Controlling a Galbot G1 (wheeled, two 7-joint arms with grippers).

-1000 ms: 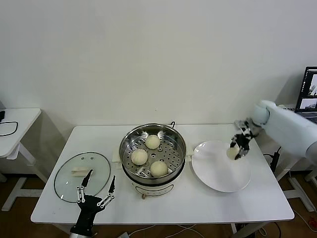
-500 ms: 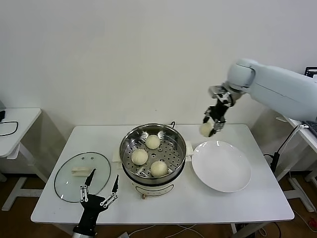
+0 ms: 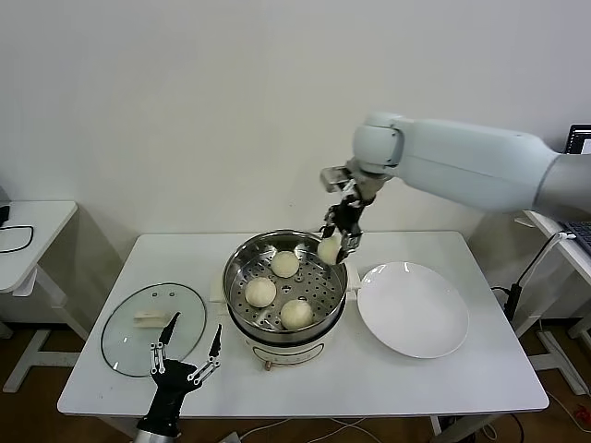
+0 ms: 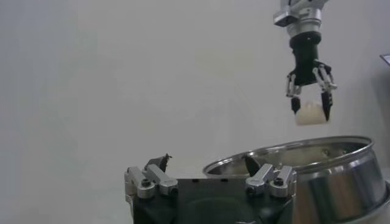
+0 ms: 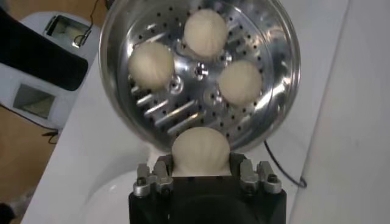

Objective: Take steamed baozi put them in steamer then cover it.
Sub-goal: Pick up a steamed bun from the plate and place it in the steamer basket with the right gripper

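The steel steamer [image 3: 238,262] stands mid-table with three cream baozi [image 3: 284,264] [image 3: 260,292] [image 3: 296,314] on its perforated tray. My right gripper [image 3: 334,247] hangs just above the steamer's far right rim, shut on a fourth baozi [image 3: 329,249]. The right wrist view shows that baozi [image 5: 200,149] between the jaws, with the steamer [image 5: 116,42] and its three baozi below. The glass cover [image 3: 125,325] lies flat on the table at the left. My left gripper [image 3: 185,349] waits open near the front edge, between cover and steamer. From the left wrist view the right gripper [image 4: 310,106] shows far off over the steamer [image 4: 341,176].
A flat white plate [image 3: 413,308] lies bare to the right of the steamer. A small white side table [image 3: 32,226] stands at the far left. A laptop screen [image 3: 579,166] shows at the right edge.
My right arm has carried the baozi up from over the plate and leftward, to just above the steamer's rim. The left gripper has barely moved.
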